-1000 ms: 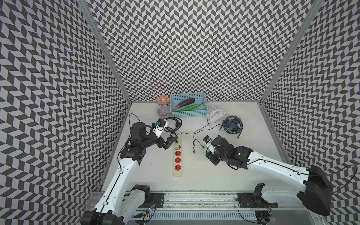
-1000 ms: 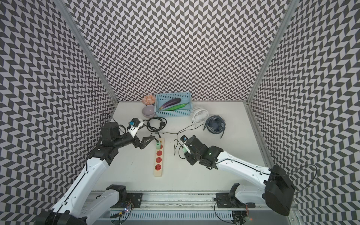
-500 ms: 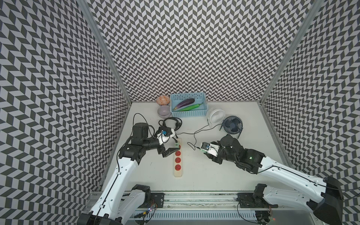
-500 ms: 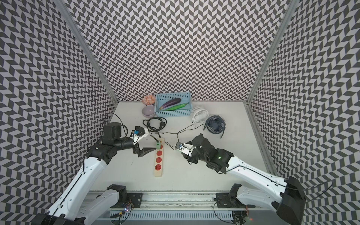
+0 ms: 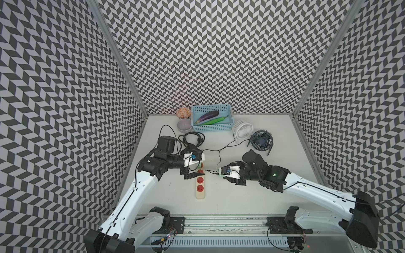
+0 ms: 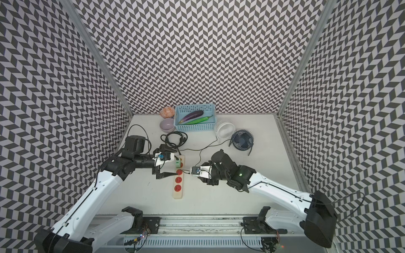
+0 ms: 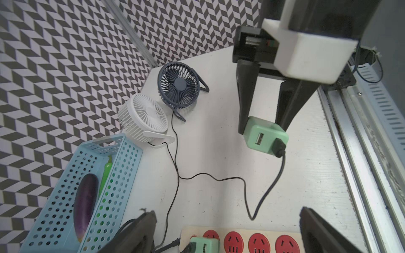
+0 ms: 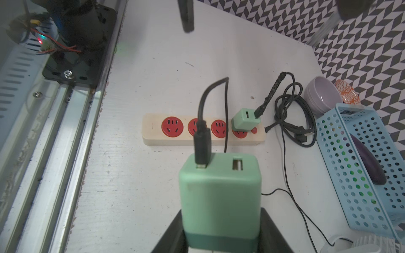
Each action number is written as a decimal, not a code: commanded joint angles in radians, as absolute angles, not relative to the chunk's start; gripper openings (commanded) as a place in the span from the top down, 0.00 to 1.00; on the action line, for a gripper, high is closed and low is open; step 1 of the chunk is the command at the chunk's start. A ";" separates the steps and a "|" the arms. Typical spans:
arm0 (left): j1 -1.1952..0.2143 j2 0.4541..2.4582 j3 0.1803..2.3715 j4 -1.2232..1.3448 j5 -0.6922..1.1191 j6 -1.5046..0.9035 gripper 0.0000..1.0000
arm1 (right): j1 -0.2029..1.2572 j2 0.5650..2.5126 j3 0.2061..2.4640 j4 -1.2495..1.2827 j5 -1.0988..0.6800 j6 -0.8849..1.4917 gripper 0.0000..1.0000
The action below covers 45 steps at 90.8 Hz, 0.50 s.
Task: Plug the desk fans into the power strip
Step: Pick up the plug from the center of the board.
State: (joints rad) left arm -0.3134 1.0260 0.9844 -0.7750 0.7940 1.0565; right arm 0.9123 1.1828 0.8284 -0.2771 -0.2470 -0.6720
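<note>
Both arms have swung toward the power strip (image 8: 186,140); we note left tool (image 5: 195,163) gaping over it, probably to take the charger, right tool (image 7: 263,128) clenched on the green charger (image 8: 220,192).

Left gripper (image 5: 200,163) wide — right gripper (image 8: 221,211) clamped (both raised).

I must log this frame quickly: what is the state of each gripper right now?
Left gripper: open, jaws wide, holding nothing.
Right gripper: shut on the green charger.
</note>
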 commanded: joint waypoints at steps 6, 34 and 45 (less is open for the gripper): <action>-0.386 1.058 1.029 -0.826 0.739 1.142 0.00 | 0.915 1.195 0.835 -0.129 -0.325 -0.649 1.00; -0.495 1.122 1.065 -0.844 0.707 1.153 0.00 | 0.938 1.232 0.853 -0.084 -0.323 -0.608 1.00; -0.506 1.135 1.080 -0.843 0.717 1.146 0.01 | 0.946 1.249 0.868 -0.079 -0.320 -0.590 1.00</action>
State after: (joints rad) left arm -0.4927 1.1305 1.0409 -0.8253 0.7143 1.1358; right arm 0.9344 1.2366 0.8295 -0.1627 -0.3058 -0.6254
